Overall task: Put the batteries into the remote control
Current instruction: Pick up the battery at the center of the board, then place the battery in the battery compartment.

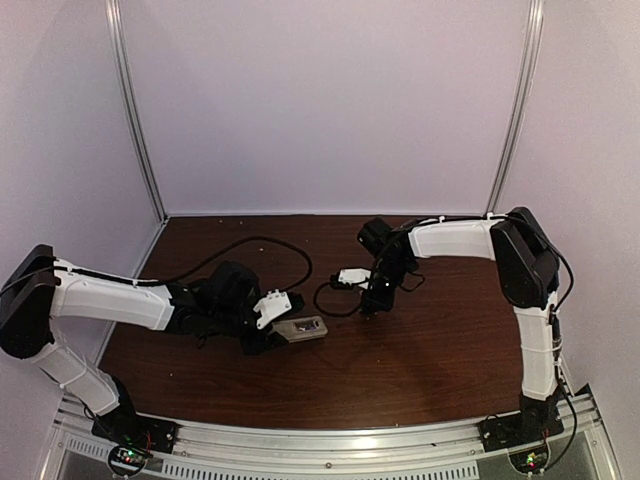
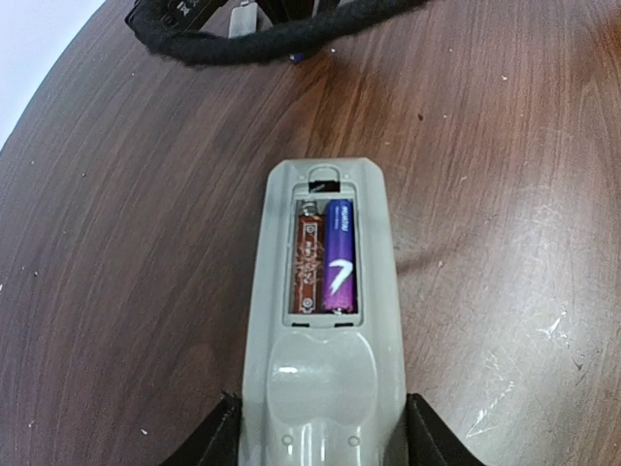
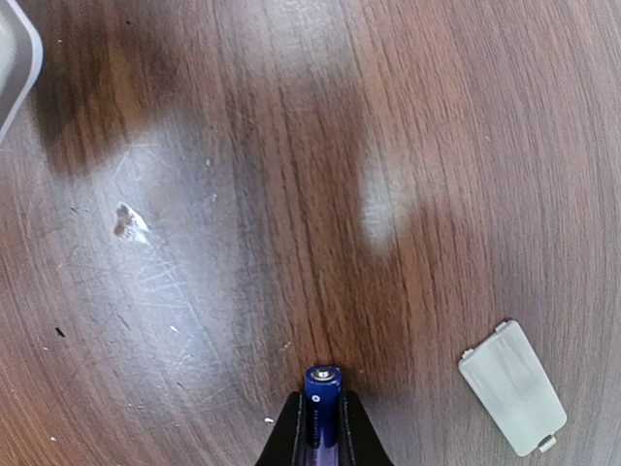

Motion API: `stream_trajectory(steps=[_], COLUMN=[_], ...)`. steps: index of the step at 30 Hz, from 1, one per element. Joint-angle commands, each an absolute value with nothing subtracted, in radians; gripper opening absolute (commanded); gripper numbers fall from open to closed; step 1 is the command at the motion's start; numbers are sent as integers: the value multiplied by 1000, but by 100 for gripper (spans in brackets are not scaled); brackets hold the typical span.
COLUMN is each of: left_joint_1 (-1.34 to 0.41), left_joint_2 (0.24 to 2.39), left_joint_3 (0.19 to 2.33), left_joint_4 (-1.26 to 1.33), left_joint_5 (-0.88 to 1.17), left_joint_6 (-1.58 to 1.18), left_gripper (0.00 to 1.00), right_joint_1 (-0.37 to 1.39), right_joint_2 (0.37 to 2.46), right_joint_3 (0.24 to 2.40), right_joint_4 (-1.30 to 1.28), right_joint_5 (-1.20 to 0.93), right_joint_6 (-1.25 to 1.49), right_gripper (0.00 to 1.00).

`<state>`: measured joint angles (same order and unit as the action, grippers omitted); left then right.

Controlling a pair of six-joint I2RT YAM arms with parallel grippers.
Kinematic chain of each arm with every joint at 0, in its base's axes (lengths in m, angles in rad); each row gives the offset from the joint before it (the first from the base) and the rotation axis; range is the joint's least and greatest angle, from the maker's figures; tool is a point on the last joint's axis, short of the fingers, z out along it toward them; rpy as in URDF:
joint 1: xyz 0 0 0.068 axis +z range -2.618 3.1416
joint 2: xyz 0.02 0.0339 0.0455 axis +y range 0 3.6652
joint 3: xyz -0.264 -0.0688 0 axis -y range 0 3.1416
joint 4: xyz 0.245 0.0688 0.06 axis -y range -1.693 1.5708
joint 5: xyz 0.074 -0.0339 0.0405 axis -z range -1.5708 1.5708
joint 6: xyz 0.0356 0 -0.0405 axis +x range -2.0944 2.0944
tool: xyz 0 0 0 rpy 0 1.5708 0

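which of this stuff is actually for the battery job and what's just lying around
For the job:
remote control, held in the left gripper, compartment open
seated battery, filling one slot
second battery, pinched in the right gripper

Lying about:
loose beige cover, flat on the table

This is looking like a robotics lab test booth. On 3 sides, plain pale lavender panel walls are closing it in, with 2 slim silvery metal posts standing in the back corners. 2 white-and-black robot arms are sitting bolted to a ribbed aluminium rail at the near edge of a dark brown wood-grain table, and a black cable is looping above it.
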<state>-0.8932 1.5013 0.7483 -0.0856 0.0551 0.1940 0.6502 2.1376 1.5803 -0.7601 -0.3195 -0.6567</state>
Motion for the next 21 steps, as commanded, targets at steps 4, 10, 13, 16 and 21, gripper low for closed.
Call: stream_trajectory(steps=[4,10,13,16,21], left_joint_1=[-877,-877,-877,-877,-877], left_joint_2=[1439,1440,1457,1458,1462], left_joint_3=[777,813,851,881,920], left_joint_4=[-62,-78,-110,-115,-127], left_joint_5=[161,236,272,298,327], left_joint_6=[234,268,293,302,303], left_gripper=[0,0,0,0,0], right_joint_1=[621,615,619,627,633], right_joint_2=[1999,1849,1811,1776,1704], right_joint_3=[1527,1450,1417,1372,1283], right_joint_4=[-738,-677,-644,-590,-420], right_joint_5=[-498,-711,-816,-903,-1035], right_joint_6=[-664,-676,-681,-683,-626], right_gripper=[0,0,0,0,0])
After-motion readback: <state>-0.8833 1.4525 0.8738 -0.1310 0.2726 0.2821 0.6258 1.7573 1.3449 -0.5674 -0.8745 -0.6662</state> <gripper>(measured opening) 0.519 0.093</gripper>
